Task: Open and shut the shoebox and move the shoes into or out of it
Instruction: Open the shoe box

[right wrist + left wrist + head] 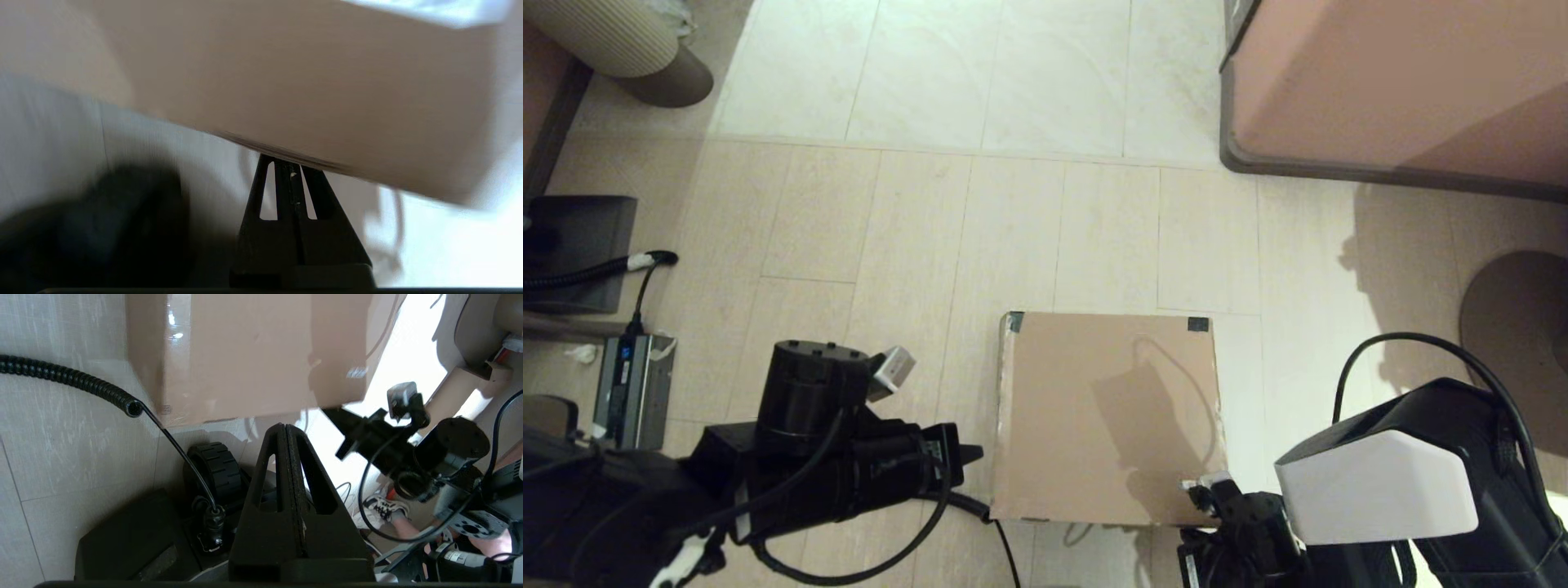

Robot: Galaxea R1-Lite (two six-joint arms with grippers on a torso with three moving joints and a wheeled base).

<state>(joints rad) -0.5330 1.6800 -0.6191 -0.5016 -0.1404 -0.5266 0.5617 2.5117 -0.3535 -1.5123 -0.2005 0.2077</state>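
The shoebox [1107, 416] lies on the floor with its brown flap lid down flat and dark tape [1197, 324] on the two far lid corners. The shoes are hidden. My left gripper [974, 452] hovers just left of the box's near-left corner, shut and empty, its pressed-together fingers [284, 428] short of the box's side [253, 355]. My right gripper [1207, 492] is at the near-right corner, shut, with its tips [288, 160] tucked behind the lower cardboard edge of the box [306, 81]. Nothing shows between its fingers.
A large pinkish-brown furniture block [1396, 82] stands at the far right. A grey power unit [633, 384] and black cables lie at the left. A round base [1515, 327] sits at the right. A person's foot in a sneaker [386, 506] is behind the robot.
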